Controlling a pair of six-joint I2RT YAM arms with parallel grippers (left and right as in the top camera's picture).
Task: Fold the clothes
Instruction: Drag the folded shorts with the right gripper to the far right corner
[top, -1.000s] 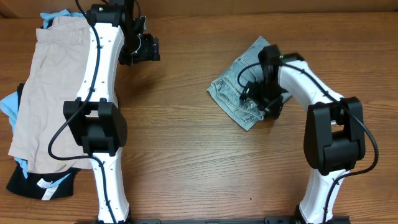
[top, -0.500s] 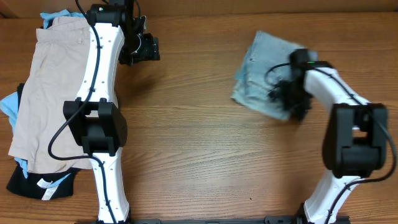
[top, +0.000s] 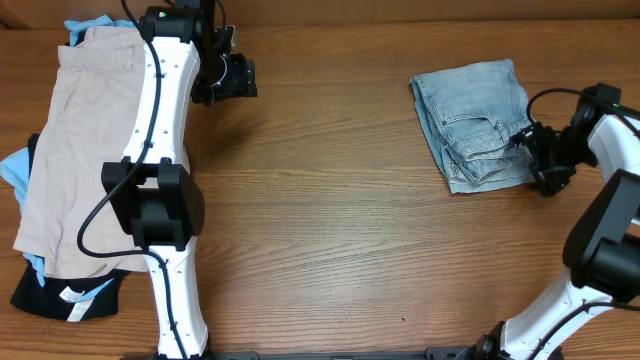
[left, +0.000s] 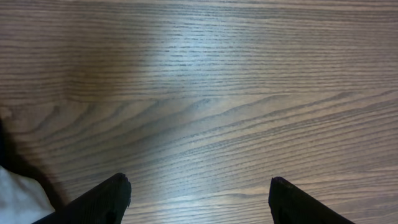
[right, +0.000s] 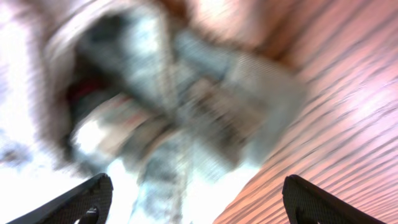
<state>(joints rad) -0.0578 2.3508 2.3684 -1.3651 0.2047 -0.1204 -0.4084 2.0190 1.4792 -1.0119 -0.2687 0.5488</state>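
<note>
Shows a wooden table (top: 320, 250) with a heap of beige shorts (top: 80, 150) at its left edge. Finds the denim shorts (top: 475, 120) lying flat and folded at the far right. Has the right gripper (top: 538, 158) at their right edge, jaws spread wide, seemingly gripping nothing in the blurred wrist view. Puts the left gripper (top: 232, 78) beside the heap, over bare wood, jaws wide apart.
</note>
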